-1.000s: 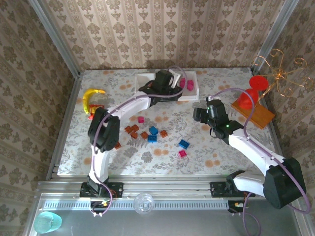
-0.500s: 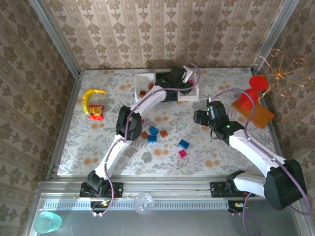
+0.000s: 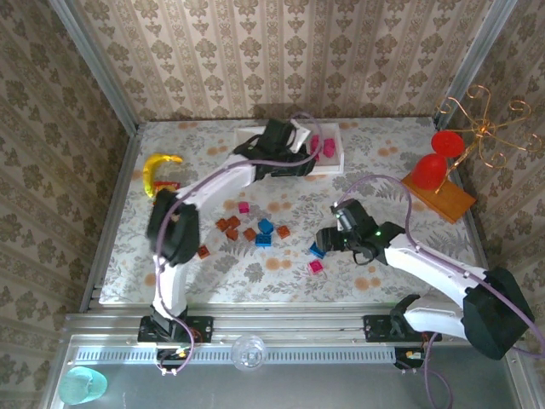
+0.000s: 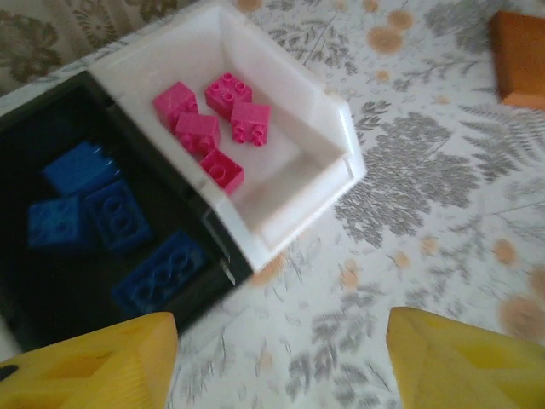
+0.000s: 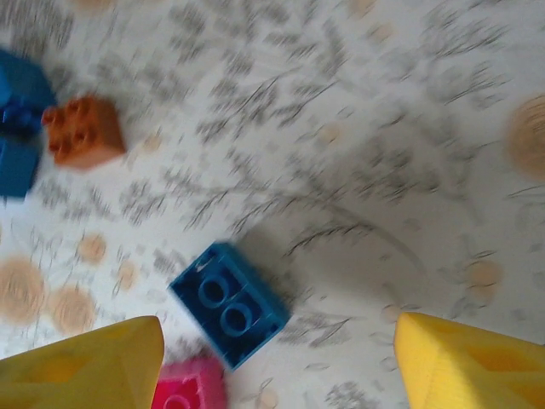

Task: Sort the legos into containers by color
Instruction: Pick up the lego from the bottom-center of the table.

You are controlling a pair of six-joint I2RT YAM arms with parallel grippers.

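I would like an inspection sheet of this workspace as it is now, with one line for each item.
Surface: floral tablecloth, flat, no spill seen.
Job's things: pink legos in the white tray, blue legos in the black tray; loose legos in three colours lie mid-table.
Clutter: banana at the left, orange board with a red object at the right.
Grippers: left gripper open above the trays, holding nothing; right gripper open over a blue brick on the cloth.
Cables: a purple cable loops along each arm; no snag seen.
Surroundings: wallpapered walls, metal rail in front.
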